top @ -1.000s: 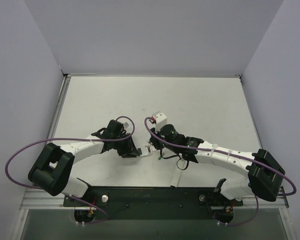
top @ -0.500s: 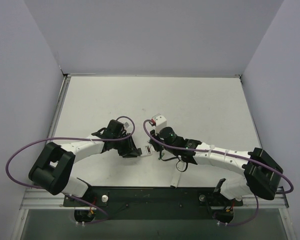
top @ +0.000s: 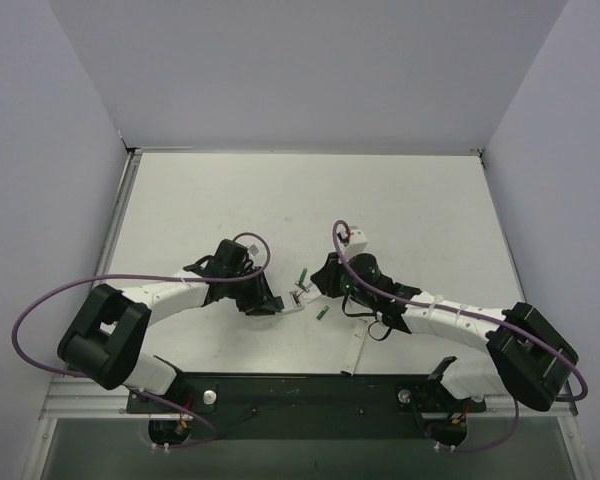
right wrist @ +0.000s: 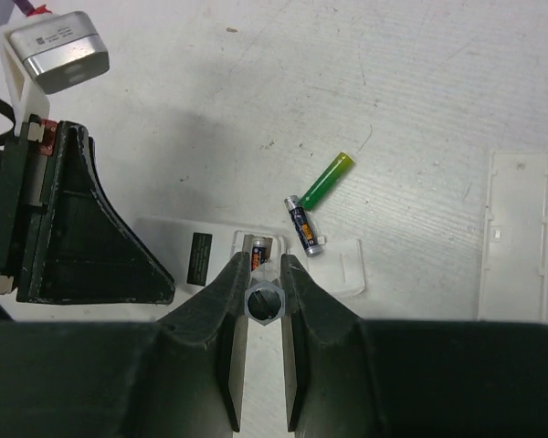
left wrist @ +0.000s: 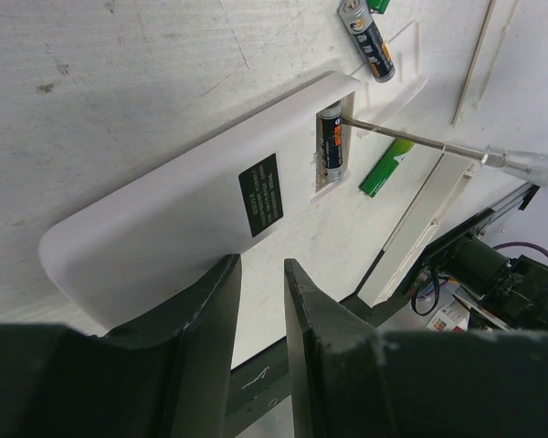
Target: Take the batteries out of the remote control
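The white remote lies face down, its battery bay open with one dark battery inside. My left gripper is nearly closed with nothing between the fingers; one finger rests on the remote's near end. My right gripper is shut on a clear-handled screwdriver, whose shaft reaches into the bay. Beside the remote lie a loose dark battery and a green battery. A second green battery lies on the remote's other side.
The long white plastic strip lies on the table to the right of the remote, near the front edge. The black base rail runs along the front. Grey walls close in the table on three sides.
My right gripper has turned a little, still at the remote. A green battery and a dark one now show on the table above the remote. The left arm has stayed still.
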`<control>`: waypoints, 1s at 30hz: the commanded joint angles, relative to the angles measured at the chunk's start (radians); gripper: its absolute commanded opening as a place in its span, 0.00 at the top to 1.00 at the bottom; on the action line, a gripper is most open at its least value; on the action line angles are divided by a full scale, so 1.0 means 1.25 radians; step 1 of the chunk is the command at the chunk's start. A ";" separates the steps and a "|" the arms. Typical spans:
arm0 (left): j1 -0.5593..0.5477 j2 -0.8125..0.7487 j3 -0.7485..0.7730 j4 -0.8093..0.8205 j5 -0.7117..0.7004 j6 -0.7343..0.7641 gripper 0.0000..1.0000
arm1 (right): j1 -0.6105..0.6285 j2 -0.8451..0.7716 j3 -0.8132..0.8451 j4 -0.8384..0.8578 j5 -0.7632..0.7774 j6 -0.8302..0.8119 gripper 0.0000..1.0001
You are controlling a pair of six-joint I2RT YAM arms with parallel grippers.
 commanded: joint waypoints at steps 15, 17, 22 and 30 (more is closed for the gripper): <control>0.007 0.020 0.005 -0.040 -0.073 0.019 0.63 | -0.133 0.077 -0.136 0.209 -0.250 0.235 1.00; 0.007 0.024 0.007 -0.039 -0.074 0.019 0.63 | -0.144 0.081 -0.133 0.215 -0.273 0.243 1.00; 0.007 0.027 0.004 -0.034 -0.077 0.017 0.63 | -0.165 0.089 -0.129 0.233 -0.331 0.250 1.00; 0.005 0.030 0.004 -0.031 -0.078 0.014 0.63 | -0.184 0.107 -0.139 0.294 -0.395 0.266 1.00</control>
